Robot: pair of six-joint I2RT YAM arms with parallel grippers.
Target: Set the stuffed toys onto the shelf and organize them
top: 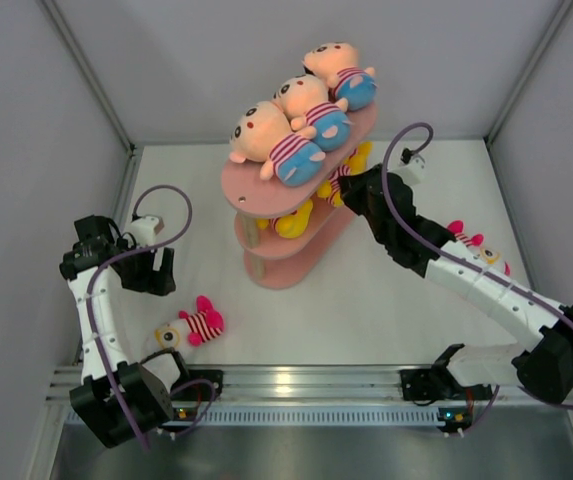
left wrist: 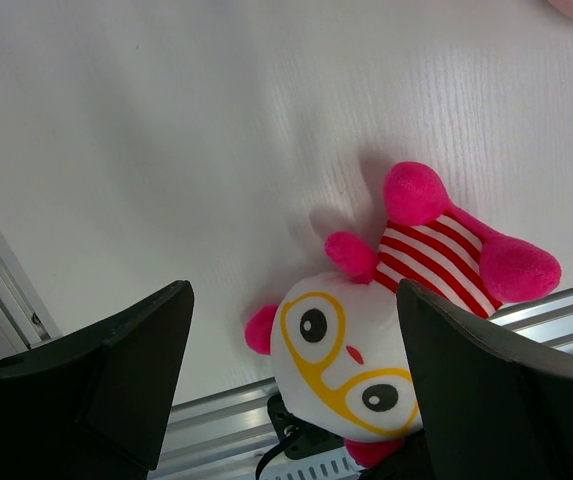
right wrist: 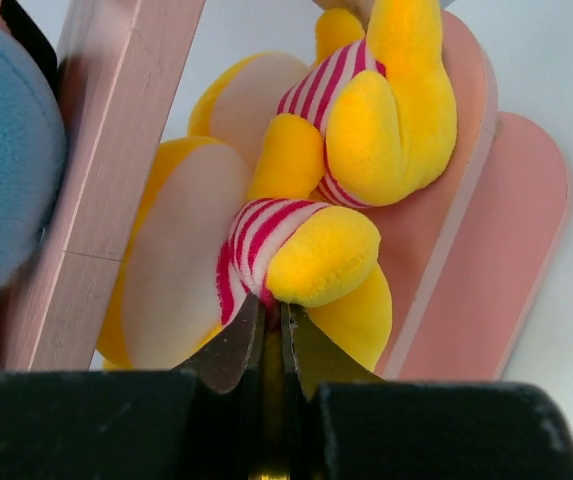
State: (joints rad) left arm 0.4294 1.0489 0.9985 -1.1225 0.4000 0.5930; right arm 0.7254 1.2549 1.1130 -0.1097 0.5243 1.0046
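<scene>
The salmon-pink shelf [top: 266, 180] stands mid-table. Three peach-headed dolls with blue bottoms [top: 286, 140] lie on its top tier. Yellow animals in striped shirts [top: 292, 220] sit on the middle tier. My right gripper [top: 351, 185] reaches into that tier. In the right wrist view it [right wrist: 271, 312] is shut on the striped shirt of a yellow toy [right wrist: 316, 255], with a second yellow toy [right wrist: 396, 100] behind it. My left gripper [top: 154, 270] is open above a pink white-faced toy [top: 192, 325]. In the left wrist view that toy [left wrist: 366, 340] lies on the table between the open fingers [left wrist: 126, 370].
Another pink toy [top: 471, 243] lies at the right, partly hidden behind my right arm. An aluminium rail [top: 296, 380] runs along the near table edge, close to the pink white-faced toy. White walls enclose the table. A shelf post [right wrist: 116, 150] stands left of the right gripper.
</scene>
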